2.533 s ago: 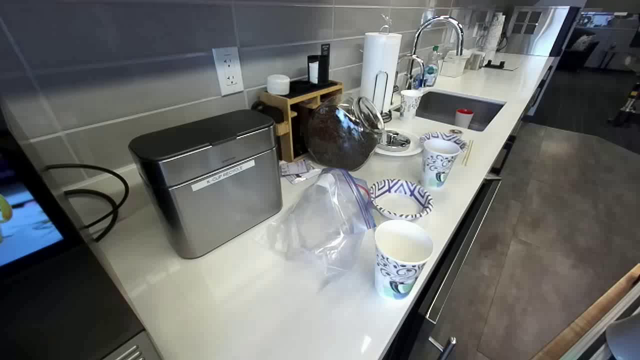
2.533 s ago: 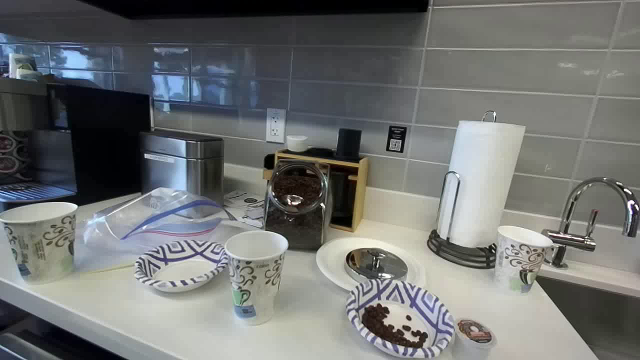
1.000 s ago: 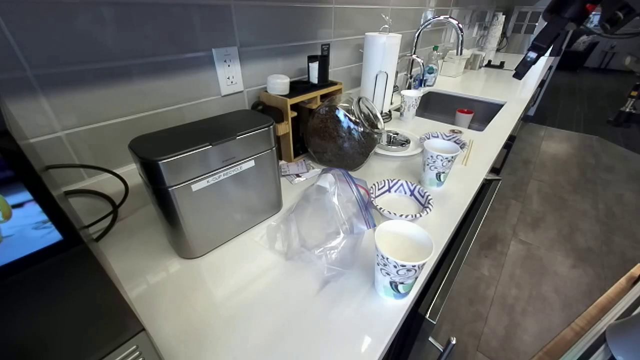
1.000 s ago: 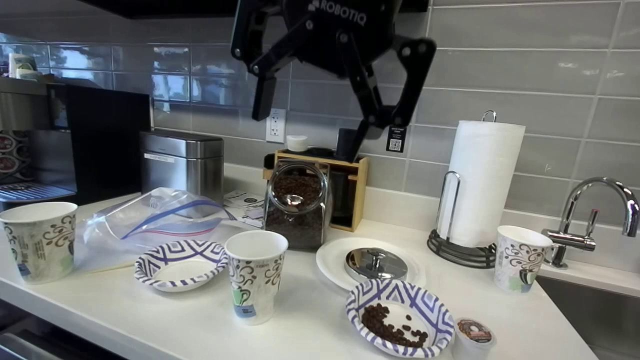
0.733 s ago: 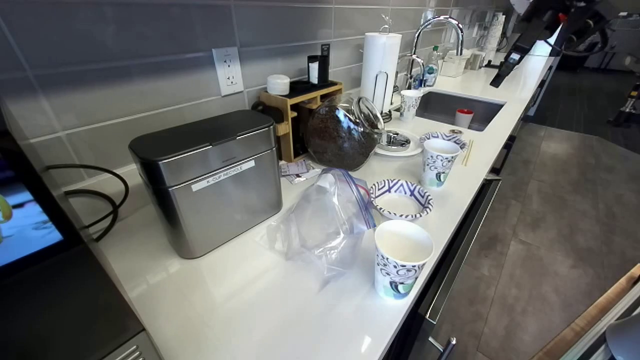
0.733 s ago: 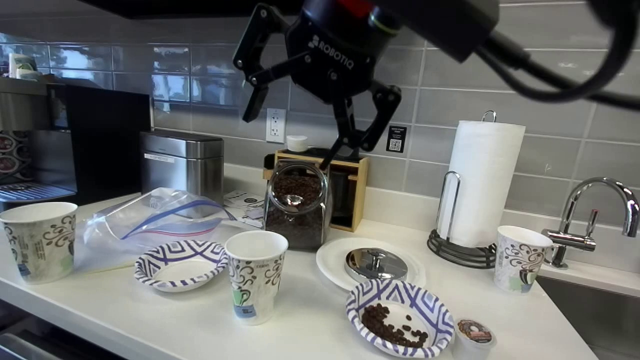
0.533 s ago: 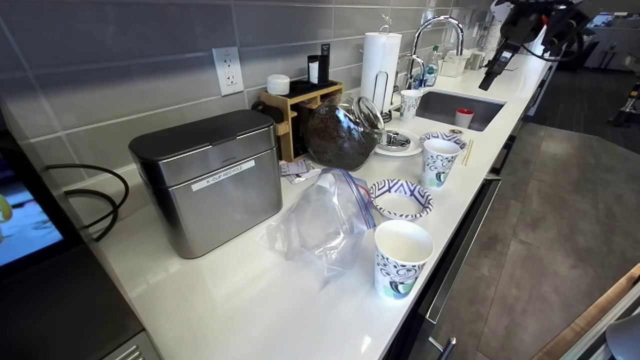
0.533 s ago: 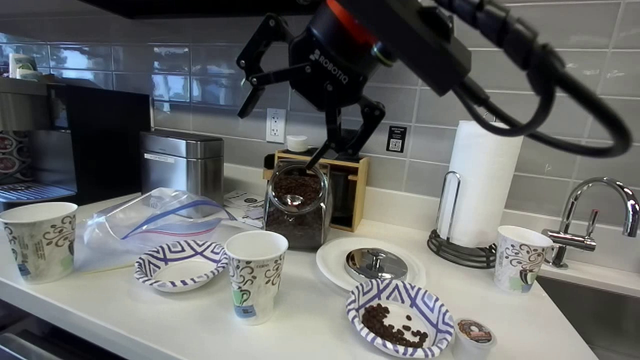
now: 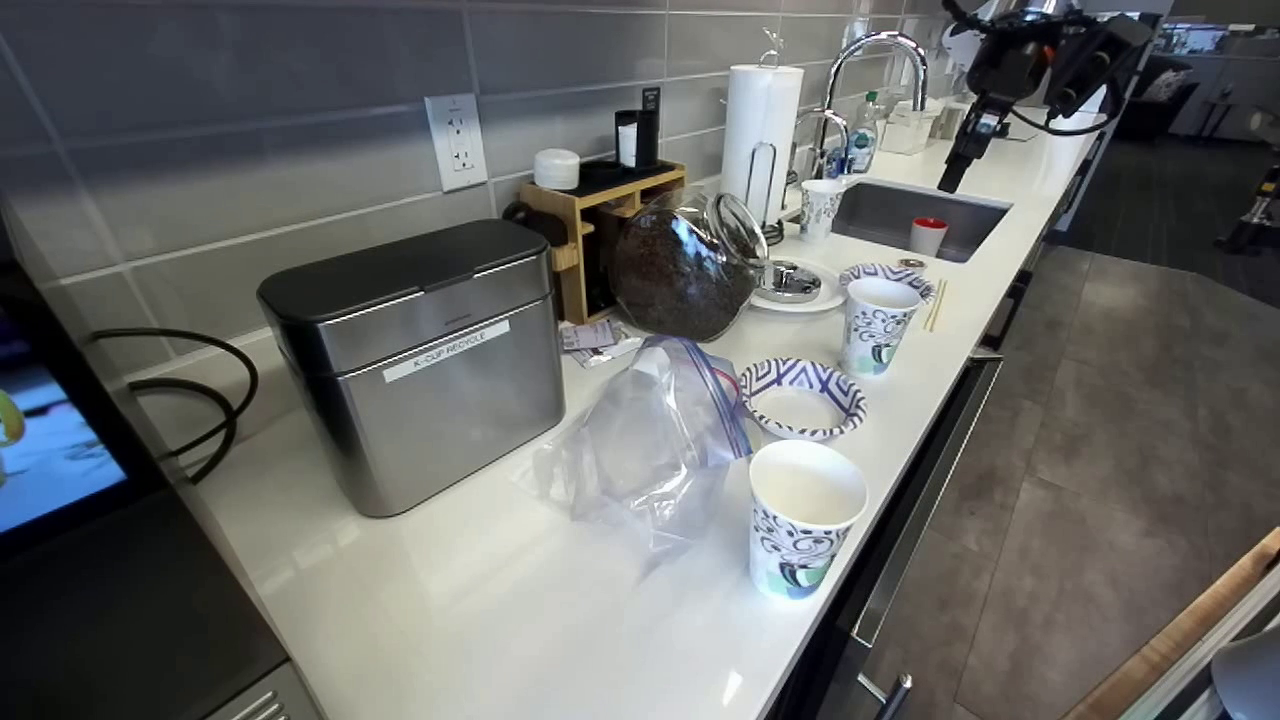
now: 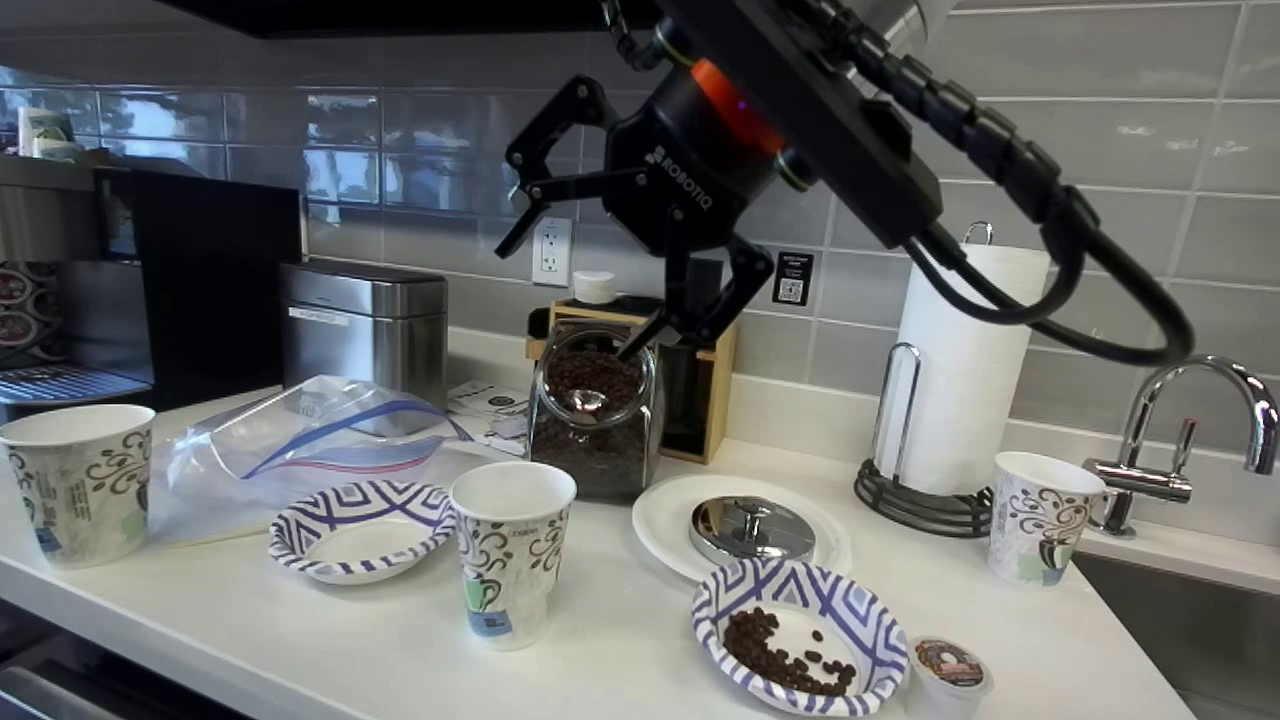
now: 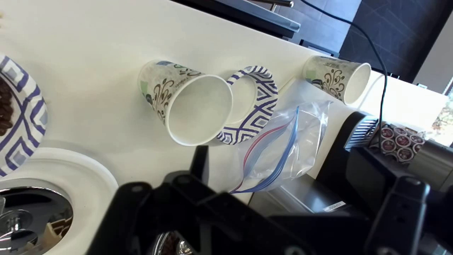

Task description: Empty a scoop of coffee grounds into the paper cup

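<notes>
Three white paper cups with a dark swirl print stand upright on the counter: one at the machine end (image 10: 80, 490), one in the middle (image 10: 512, 575), one by the sink (image 10: 1045, 520). The middle cup (image 11: 159, 86) looks empty in the wrist view. A tilted glass jar (image 10: 595, 465) holds dark coffee. A blue-patterned bowl (image 10: 800, 690) holds loose beans; another bowl (image 10: 360, 550) looks empty. No scoop shows. My gripper (image 10: 562, 304) is open and empty, tilted in the air in front of the jar in this view. The wrist view shows its jaws wide apart (image 11: 279, 154).
A clear zip bag (image 9: 650, 450) lies beside the steel bin (image 9: 450, 400). A plate (image 10: 650, 520) bears a chrome lid (image 10: 752, 535). A paper towel roll (image 10: 965, 380), a tap (image 10: 1200, 380) and a sink (image 10: 1200, 620) lie toward the sink end. A pod (image 10: 950, 675) sits by the beans.
The arm, out of view in both exterior views at first, came in from above. My gripper moved lower over the counter and tilted, staying open. The cups, bowls and jar have not moved.
</notes>
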Action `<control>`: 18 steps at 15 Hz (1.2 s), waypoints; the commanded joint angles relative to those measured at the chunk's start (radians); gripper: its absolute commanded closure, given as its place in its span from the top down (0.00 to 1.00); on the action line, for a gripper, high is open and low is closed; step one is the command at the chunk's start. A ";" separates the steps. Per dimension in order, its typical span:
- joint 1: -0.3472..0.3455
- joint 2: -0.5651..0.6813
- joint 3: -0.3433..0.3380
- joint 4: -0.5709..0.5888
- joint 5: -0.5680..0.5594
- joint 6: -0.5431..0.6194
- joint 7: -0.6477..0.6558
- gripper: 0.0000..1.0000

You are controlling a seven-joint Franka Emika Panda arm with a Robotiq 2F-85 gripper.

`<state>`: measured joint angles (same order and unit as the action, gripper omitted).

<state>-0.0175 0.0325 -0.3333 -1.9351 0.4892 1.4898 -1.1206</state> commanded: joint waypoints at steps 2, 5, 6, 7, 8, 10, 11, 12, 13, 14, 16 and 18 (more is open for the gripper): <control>-0.105 0.130 0.076 0.059 0.141 -0.038 0.015 1.00; -0.137 0.191 0.118 0.077 0.215 -0.014 0.026 1.00; -0.143 0.217 0.133 0.092 0.224 -0.011 0.032 1.00; -0.149 0.246 0.147 0.112 0.232 -0.008 0.039 1.00; -0.151 0.273 0.162 0.132 0.241 0.002 0.047 1.00; -0.159 0.331 0.189 0.181 0.266 0.000 0.056 1.00; -0.163 0.356 0.201 0.207 0.271 -0.010 0.060 1.00; -0.165 0.388 0.212 0.240 0.275 -0.014 0.073 1.00; -0.170 0.412 0.223 0.267 0.279 -0.026 0.080 1.00; -0.172 0.441 0.233 0.298 0.279 -0.030 0.093 1.00; -0.176 0.495 0.254 0.356 0.272 -0.044 0.125 1.00; -0.180 0.537 0.273 0.406 0.268 -0.047 0.160 1.00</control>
<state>-0.1744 0.4781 -0.0947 -1.6431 0.7518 1.4903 -1.0203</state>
